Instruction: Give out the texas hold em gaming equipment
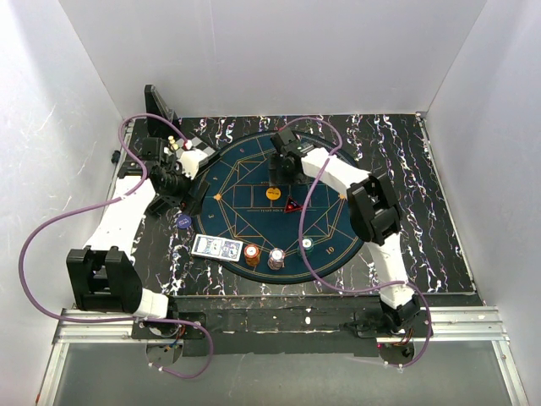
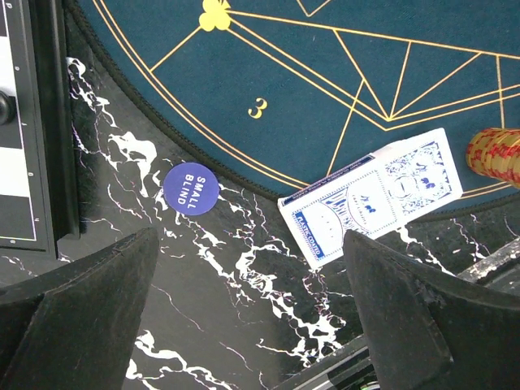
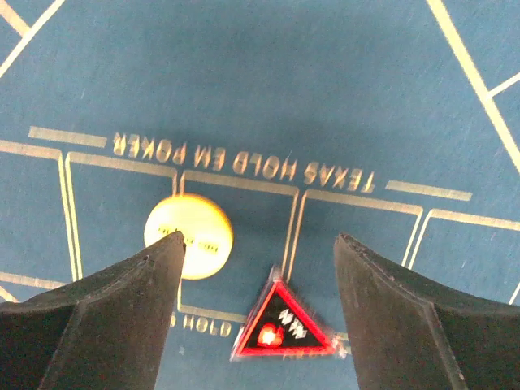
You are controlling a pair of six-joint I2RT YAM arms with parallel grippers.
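Note:
A blue-backed card box [image 2: 372, 199] lies at the mat's near-left edge, also in the top view [image 1: 217, 247]. A blue round "small blind" marker [image 2: 189, 188] lies on the marbled table left of it [image 1: 183, 222]. My left gripper [image 2: 250, 244] is open and empty above the table between them [image 1: 188, 196]. A yellow round marker [image 3: 188, 236] and a red triangular marker [image 3: 284, 325] lie on the mat's centre. My right gripper [image 3: 258, 244] is open and empty above them [image 1: 280, 169]. Orange [image 1: 252, 254] and white [image 1: 276, 258] chip stacks and a teal chip [image 1: 307, 245] sit at the mat's near edge.
The large round dark blue mat [image 1: 254, 169] covers the table's middle. A black-and-white checkered board [image 2: 16, 122] lies at the far left by my left arm [image 1: 157, 114]. White walls close in three sides. A metal rail [image 1: 279, 321] runs along the near edge.

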